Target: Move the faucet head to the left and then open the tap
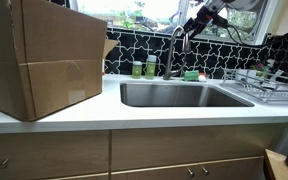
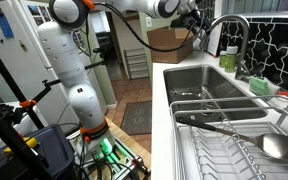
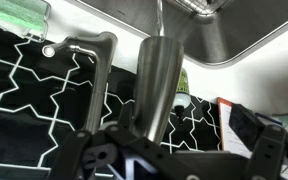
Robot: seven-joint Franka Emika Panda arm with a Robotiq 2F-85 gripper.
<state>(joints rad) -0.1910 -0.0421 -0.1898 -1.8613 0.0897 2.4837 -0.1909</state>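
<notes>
Behind the steel sink (image 1: pixel 174 95) in the white countertop (image 1: pixel 84 112), the tap (image 1: pixel 172 55) rises as a slim silver gooseneck against black tiles (image 1: pixel 134 45) with white lines. Only the wrist view shows its head (image 3: pixel 159 80) close: a smooth brushed-metal cylinder right in front of my dark jaws, which are open and do not grip it but merely flank it.
</notes>
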